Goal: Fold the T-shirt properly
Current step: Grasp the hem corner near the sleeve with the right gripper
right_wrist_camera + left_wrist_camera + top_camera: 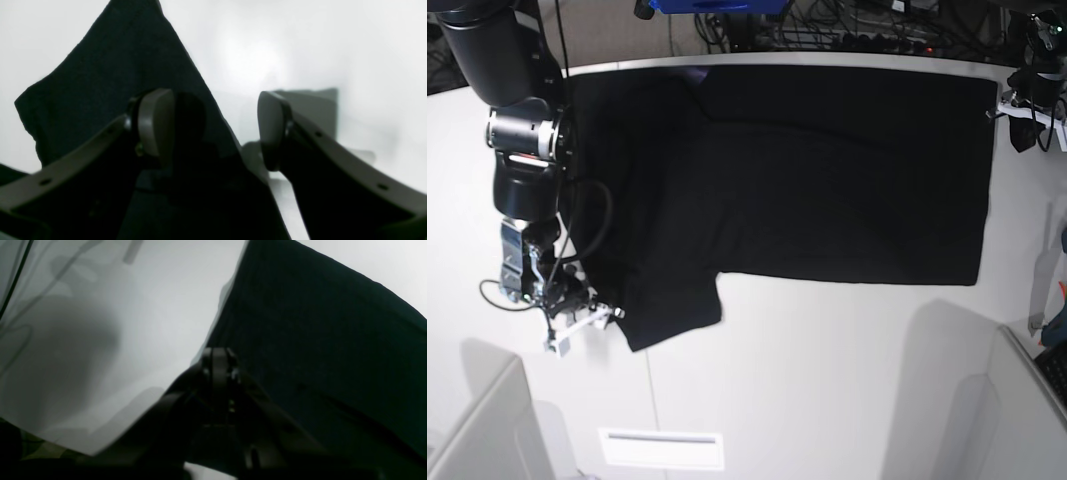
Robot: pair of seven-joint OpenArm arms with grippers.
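The black T-shirt (827,180) lies spread flat across the far half of the white table (827,380), one sleeve (667,305) pointing toward the near left. In the base view my right gripper (592,320) sits just left of that sleeve. The right wrist view shows the right gripper (213,130) open, one finger over the T-shirt (110,66), the other over bare table, with the cloth's edge running between them. My left gripper (1007,100) is at the shirt's far right corner. In the left wrist view the left gripper (218,355) is shut, empty, high above the edge of the T-shirt (317,340).
Cables and a blue object (717,6) crowd the table's back edge. Grey upright panels stand at the near left (477,430) and near right (1007,400). A white slotted plate (662,448) lies near the front edge.
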